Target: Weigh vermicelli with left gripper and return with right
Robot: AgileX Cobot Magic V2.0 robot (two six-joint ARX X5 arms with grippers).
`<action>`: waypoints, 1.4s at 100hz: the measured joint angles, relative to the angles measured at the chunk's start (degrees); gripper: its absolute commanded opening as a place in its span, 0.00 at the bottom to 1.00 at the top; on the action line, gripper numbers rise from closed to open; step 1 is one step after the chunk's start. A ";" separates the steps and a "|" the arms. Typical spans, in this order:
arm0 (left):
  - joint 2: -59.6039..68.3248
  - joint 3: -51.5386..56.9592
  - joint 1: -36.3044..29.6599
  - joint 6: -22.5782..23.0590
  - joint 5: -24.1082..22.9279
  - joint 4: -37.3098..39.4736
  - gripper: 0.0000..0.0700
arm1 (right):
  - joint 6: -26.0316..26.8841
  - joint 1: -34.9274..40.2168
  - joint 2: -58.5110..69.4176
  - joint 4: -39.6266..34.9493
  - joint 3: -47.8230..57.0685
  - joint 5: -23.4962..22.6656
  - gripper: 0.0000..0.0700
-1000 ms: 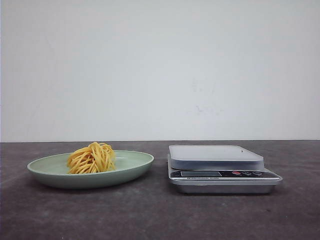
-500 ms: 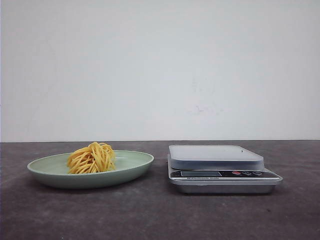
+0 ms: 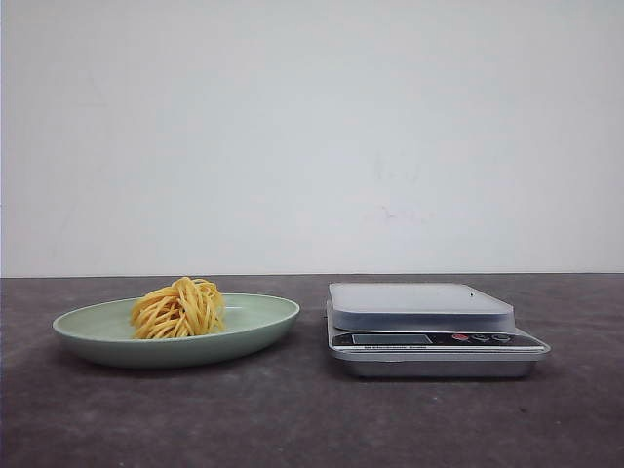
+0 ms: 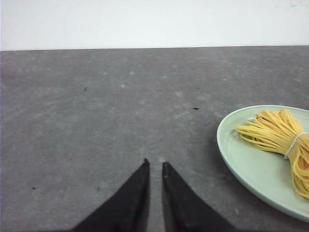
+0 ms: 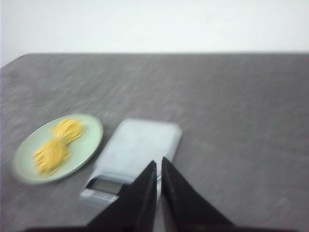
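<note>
Vermicelli (image 3: 178, 308) found resting on pale green plate (image 3: 263, 327), near the centre of the plate's floor, untouched. Bundle bound by a pale band at its waist, as shown in left wrist view (image 4: 282, 142); long axis there runs obliquely, from the end nearer the plate's middle down toward the rim nearest the camera. Strands loose and springy by appearance; judged liable to splay or shed if pinched at an end rather than at the band.

Scale (image 3: 429, 330) standing just beside the plate on the robot's right, platform bare, display facing forward. Dark grey table (image 3: 292, 419) beneath both.

Left gripper (image 4: 154, 164) held above bare table, well apart from the plate; fingers nearly together, only a narrow slit between the tips, nothing held. Vermicelli lying off to the side of the fingertips, not ahead of them. Right gripper (image 5: 158, 163) poised high, back from the scale, view blurred; fingers likewise almost closed, nothing held.

Neither gripper visible in front view. Weighing judged not yet begun. Left arm nearer the plate. Coming move judged to require: swing across toward the bundle, fingers spread wide, closing line set across the long axis at the band.
</note>
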 measured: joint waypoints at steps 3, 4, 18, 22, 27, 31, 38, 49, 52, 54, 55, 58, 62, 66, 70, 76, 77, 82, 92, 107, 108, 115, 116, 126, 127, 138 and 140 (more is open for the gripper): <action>0.00 0.00 0.00 0.00 0.00 0.00 0.02 | -1.14 -1.73 -0.52 1.09 -0.07 0.44 0.01; 0.00 0.00 0.00 0.00 0.00 0.00 0.02 | -1.51 -2.38 -0.72 1.53 -0.11 0.46 0.01; 0.00 0.00 0.00 0.00 0.00 0.00 0.02 | -7.56 -13.29 -4.85 10.99 -3.02 -1.36 0.01; 0.00 0.00 0.00 0.00 0.00 0.00 0.02 | -9.33 -16.79 -6.12 13.99 -4.68 -2.05 0.01; 0.00 0.00 0.00 0.00 0.00 0.00 0.02 | -11.39 -21.09 -7.58 16.85 -7.06 -2.91 0.01; 0.00 0.00 0.00 0.00 0.00 0.00 0.02 | -12.55 -24.30 -8.70 18.40 -9.11 -4.17 0.01; 0.00 0.00 0.00 0.00 0.00 0.00 0.02 | -13.86 -29.31 -10.23 20.11 -13.11 -6.58 0.01; 0.00 0.00 0.00 0.00 0.00 0.00 0.02 | -14.75 -33.90 -11.02 23.56 -20.04 -10.05 0.01; 0.00 0.00 0.00 0.00 0.00 0.00 0.02 | -14.80 -34.58 -11.15 25.05 -22.16 -10.93 0.01; 0.00 0.00 0.00 0.00 0.00 0.00 0.02 | -14.82 -34.95 -11.30 26.12 -23.61 -11.39 0.01; 0.00 0.00 0.00 0.00 0.00 0.00 0.02 | -14.82 -35.10 -11.43 26.64 -24.37 -11.50 0.01; 0.00 0.00 0.00 0.00 0.00 0.00 0.02 | -14.82 -35.45 -11.85 28.28 -26.49 -11.93 0.01; 0.00 0.00 0.00 0.00 0.00 0.00 0.02 | -14.82 -35.76 -12.68 30.58 -29.38 -12.55 0.01; 0.02 0.00 0.00 0.00 0.00 0.00 0.02 | -14.82 -35.85 -13.60 33.09 -32.24 -12.74 0.01; 0.00 0.00 0.00 0.00 0.00 0.02 0.02 | -14.82 -35.87 -13.99 35.65 -34.75 -12.79 0.01; 0.00 0.00 0.00 0.00 0.00 0.00 0.02 | -14.82 -36.00 -13.90 38.29 -37.55 -12.85 0.01; 0.00 0.00 0.00 0.00 0.00 0.00 0.02 | -14.82 -36.00 -13.90 38.51 -37.92 -12.85 0.01; 0.00 0.00 0.00 0.00 0.00 0.00 0.02 | -14.82 -36.00 -13.92 39.28 -39.34 -12.85 0.01; 0.00 0.00 0.00 0.00 0.00 0.00 0.02 | -14.82 -36.02 -13.92 40.26 -40.65 -12.85 0.01; 0.00 0.00 0.00 0.00 0.00 0.00 0.02 | -14.82 -36.06 -13.92 41.11 -42.91 -12.85 0.01; 0.00 0.00 0.00 0.00 0.00 0.00 0.02 | -14.82 -36.06 -13.92 41.09 -43.12 -12.85 0.01; 0.00 0.00 0.00 0.00 0.00 0.02 0.02 | -14.82 -36.06 -13.92 40.74 -44.61 -12.85 0.01; 0.00 0.00 0.00 0.00 0.00 0.02 0.02 | -14.82 -36.06 -13.92 40.74 -44.81 -12.85 0.01; 0.02 0.00 0.00 0.00 0.00 0.00 0.02 | -14.82 -36.06 -13.92 40.70 -45.90 -12.90 0.01; 0.00 0.00 0.00 0.00 0.00 0.02 0.02 | -14.84 -36.06 -13.92 40.70 -45.99 -12.92 0.01; 0.00 0.00 0.00 0.00 0.00 0.00 0.02 | -14.86 -36.06 -13.92 39.12 -46.29 -13.33 0.01; 0.00 0.00 0.00 0.00 0.00 0.02 0.02 | -14.88 -36.06 -13.92 38.77 -46.29 -13.33 0.01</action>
